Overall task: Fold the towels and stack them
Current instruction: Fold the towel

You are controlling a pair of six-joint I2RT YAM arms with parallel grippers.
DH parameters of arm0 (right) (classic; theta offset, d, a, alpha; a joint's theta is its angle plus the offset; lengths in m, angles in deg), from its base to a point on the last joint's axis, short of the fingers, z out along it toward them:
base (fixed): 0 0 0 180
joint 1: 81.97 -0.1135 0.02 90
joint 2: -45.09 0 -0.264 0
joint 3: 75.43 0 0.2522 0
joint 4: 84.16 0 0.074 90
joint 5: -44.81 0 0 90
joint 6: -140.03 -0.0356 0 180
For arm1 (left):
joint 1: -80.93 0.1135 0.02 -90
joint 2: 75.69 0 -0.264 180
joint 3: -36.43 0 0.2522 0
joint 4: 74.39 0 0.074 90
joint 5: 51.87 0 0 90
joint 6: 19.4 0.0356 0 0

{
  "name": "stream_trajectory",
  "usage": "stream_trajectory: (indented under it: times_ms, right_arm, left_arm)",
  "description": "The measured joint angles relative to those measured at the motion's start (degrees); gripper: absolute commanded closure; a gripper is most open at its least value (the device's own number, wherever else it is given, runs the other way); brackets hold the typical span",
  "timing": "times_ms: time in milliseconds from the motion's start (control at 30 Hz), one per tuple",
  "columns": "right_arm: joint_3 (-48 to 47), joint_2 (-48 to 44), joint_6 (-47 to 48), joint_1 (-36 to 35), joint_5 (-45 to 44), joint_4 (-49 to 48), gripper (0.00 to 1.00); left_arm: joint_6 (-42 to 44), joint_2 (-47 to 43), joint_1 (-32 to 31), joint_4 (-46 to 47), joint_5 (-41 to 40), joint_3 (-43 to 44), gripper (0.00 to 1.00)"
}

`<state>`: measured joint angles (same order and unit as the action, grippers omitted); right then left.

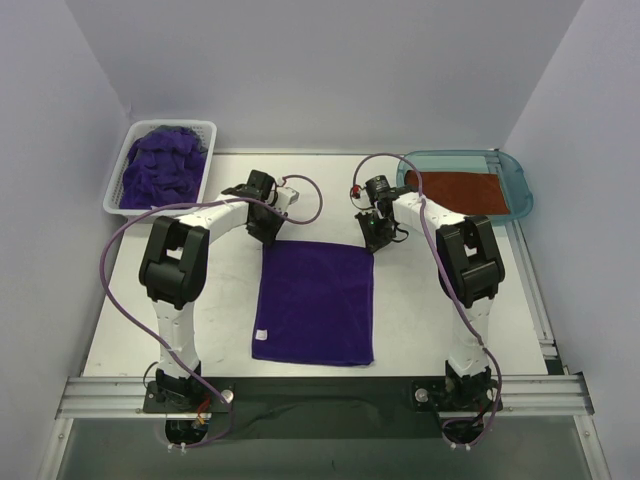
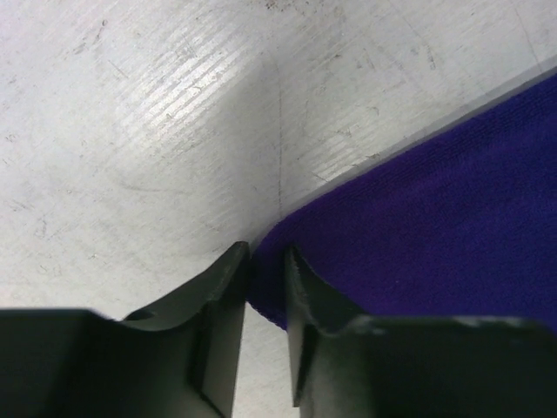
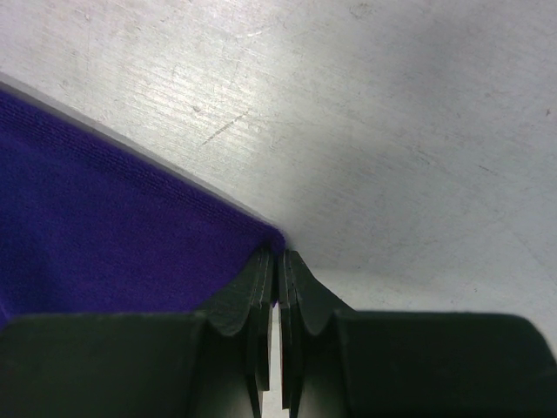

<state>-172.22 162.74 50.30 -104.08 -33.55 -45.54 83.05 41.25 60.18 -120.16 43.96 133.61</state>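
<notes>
white desk (image 1: 200,330) carries a purple towel (image 1: 314,300) spread flat between the arms. right tool (image 3: 278,254) is pinched tight on its far right corner. left tool (image 2: 265,252) straddles the far left corner, jaws narrowly apart. more purple towels (image 1: 160,168) fill the basket (image 1: 172,125); a rust-orange towel (image 1: 462,190) lies in the tray (image 1: 520,185).

One purple towel (image 1: 313,302), spread flat

White-shelled left arm (image 1: 178,325) and right arm (image 1: 466,340), black at the joints, stand on the aluminium rail (image 1: 545,392); lilac cables (image 1: 105,265) loop above it; fingers (image 2: 213,300) matte black.
</notes>
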Motion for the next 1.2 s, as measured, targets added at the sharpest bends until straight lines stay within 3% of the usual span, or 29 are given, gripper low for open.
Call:
stream_trajectory:
  times_ms: [67, 233, 333, 767, 1200]
  right_arm:
    - [0.0, 0.0, 0.0, 0.0, 0.2, 0.0, 1.0]
    - [0.0, 0.0, 0.0, 0.0, 0.3, 0.0, 1.0]
    - [0.0, 0.0, 0.0, 0.0, 0.3, 0.0, 1.0]
    - [0.0, -3.4, 0.0, -0.1, -1.7, -1.5, 1.0]
    - [-3.9, -26.5, 3.2, 0.9, -5.9, -9.5, 1.0]
  left_arm:
    - [0.1, 0.0, 0.0, -0.3, 0.0, 0.1, 0.73]
    - [0.0, 0.1, 0.0, -0.9, 0.3, 0.2, 0.96]
    - [0.0, 0.1, 0.1, -1.0, 0.5, 0.3, 1.0]
    - [-0.3, -1.9, 0.2, -2.9, -1.1, 0.7, 1.0]
    - [-3.0, -25.1, 0.0, -0.3, -4.6, 5.7, 1.0]
